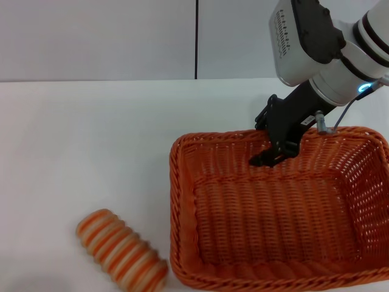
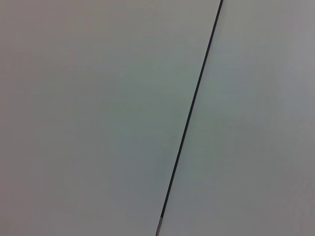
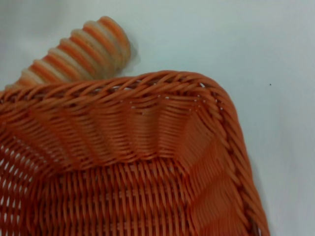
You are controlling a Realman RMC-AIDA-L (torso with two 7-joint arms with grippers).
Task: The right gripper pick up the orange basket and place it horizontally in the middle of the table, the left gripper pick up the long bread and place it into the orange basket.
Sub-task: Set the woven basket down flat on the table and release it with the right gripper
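The orange basket [image 1: 182,201] lies lengthwise across the right half of the white table [image 1: 91,152], its right end running out of the head view. My right gripper [image 1: 270,155] comes down over the basket's far rim, with its black tip inside the far wall. The long bread [image 1: 121,249], striped orange and cream, lies on the table just left of the basket's near left corner. The right wrist view looks into the basket [image 3: 147,147], with the bread [image 3: 78,49] just past its corner. My left gripper shows in no view.
A light grey wall with a thin black seam [image 1: 196,36] stands behind the table. The left wrist view holds only that wall and seam [image 2: 189,118]. Bare tabletop stretches across the left and back of the table.
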